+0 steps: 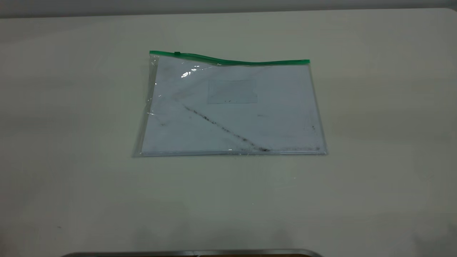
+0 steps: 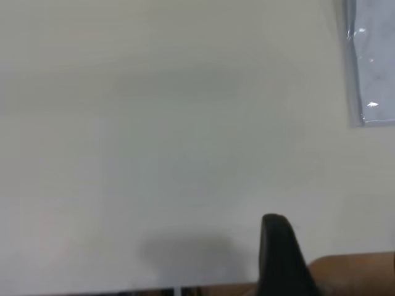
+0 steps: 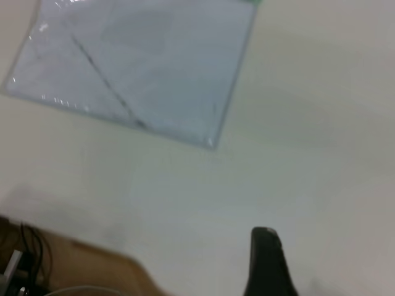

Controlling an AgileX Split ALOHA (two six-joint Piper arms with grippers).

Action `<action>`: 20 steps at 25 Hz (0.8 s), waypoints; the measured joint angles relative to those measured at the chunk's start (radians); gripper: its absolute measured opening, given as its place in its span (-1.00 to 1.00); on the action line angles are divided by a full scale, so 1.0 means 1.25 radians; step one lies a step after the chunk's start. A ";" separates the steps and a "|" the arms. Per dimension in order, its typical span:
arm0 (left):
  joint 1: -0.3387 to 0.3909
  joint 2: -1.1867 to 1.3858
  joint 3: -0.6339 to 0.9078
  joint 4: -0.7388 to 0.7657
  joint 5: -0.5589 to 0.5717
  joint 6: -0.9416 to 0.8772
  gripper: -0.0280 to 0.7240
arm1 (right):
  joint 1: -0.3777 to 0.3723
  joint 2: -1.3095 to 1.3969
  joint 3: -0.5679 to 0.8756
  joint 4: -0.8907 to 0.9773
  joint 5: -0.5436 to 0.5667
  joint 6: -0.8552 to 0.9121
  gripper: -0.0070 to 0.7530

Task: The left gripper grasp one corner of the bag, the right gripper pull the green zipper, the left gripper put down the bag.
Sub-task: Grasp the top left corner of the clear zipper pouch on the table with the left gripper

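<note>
The bag [image 1: 232,107] lies flat mid-table, clear plastic over white sheets with a dark diagonal smudge. The green zipper [image 1: 228,61] runs along its far edge, with the darker slider tab [image 1: 177,54] near the left end. The crinkled corner of the bag [image 1: 153,59] is at that left end. Neither gripper shows in the exterior view. The left gripper [image 2: 274,223] shows as one black blunt point with no gap, empty, well apart from the bag's edge [image 2: 373,61]. The right gripper [image 3: 264,234] looks the same, empty, away from the bag [image 3: 142,61].
The pale table [image 1: 375,142] extends on all sides of the bag. A dark metal-rimmed edge [image 1: 192,252] runs along the near side. A brown surface [image 2: 352,274] lies below the table edge, and cables [image 3: 24,259] show beside it in the right wrist view.
</note>
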 joint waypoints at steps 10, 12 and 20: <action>0.000 0.552 -0.147 -0.052 -0.228 0.066 0.64 | 0.004 0.487 -0.115 0.455 -0.169 -0.552 0.53; 0.000 0.659 -0.199 -0.078 -0.244 0.104 0.64 | 0.019 0.566 -0.155 0.531 -0.171 -0.633 0.53; 0.000 1.035 -0.474 -0.280 -0.238 0.305 0.64 | 0.162 0.817 -0.327 0.631 -0.181 -0.740 0.53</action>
